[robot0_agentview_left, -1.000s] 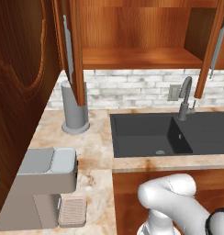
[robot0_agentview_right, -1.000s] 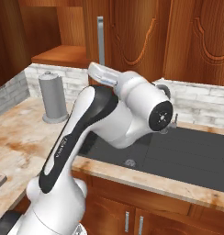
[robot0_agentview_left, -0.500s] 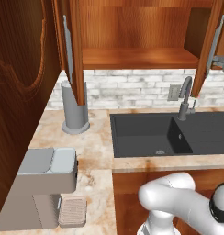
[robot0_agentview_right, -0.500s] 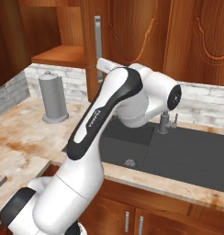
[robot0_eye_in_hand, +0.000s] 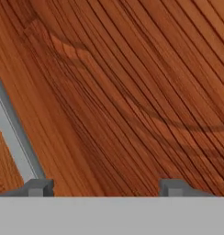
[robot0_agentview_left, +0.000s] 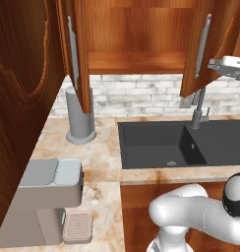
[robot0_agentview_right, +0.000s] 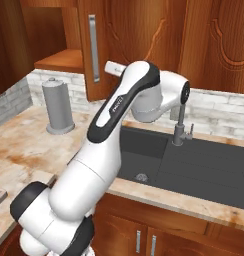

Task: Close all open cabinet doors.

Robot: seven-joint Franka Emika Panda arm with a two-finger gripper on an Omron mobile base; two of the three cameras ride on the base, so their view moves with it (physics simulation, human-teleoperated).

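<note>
Big reddish door (robot0_agentview_left: 23,113) at near left, shut flat along the left wall, carved arch on its face. Marbled tan surface (robot0_agentview_left: 100,157) wrapping the corner, brick backsplash (robot0_agentview_left: 136,96) behind. Dark sink (robot0_agentview_left: 181,145) sunk into the surface right of centre, grey tap (robot0_agentview_left: 196,115) at its far edge.

Upper cabinet (robot0_agentview_left: 136,34) above the sink standing open, bare wooden shelf inside. Left door (robot0_agentview_left: 75,49) turned out edge-on, silver bar handle (robot0_agentview_left: 71,51) along it. Right door (robot0_agentview_left: 205,47) also swung out, partly open, its handle (robot0_agentview_left: 204,44) on the near edge. More arched doors (robot0_agentview_right: 214,45) flat and shut further right in the right base view.

White arm (robot0_agentview_right: 109,145) reaching up from the base toward the right door. Hand (robot0_agentview_left: 229,66) against that door's outer face, just right of its handle. In the hand view, both fingertips (robot0_eye_in_hand: 38,187) apart and pressed close to wood grain (robot0_eye_in_hand: 132,92), handle (robot0_eye_in_hand: 13,137) at the left, nothing between them: released, gripping nothing.

Grey coffee machine (robot0_agentview_left: 43,202) on the near left surface, ribbed drip tray (robot0_agentview_left: 77,226) at its foot. Grey paper-towel holder (robot0_agentview_left: 80,115) upright in the far corner, below the left door.
</note>
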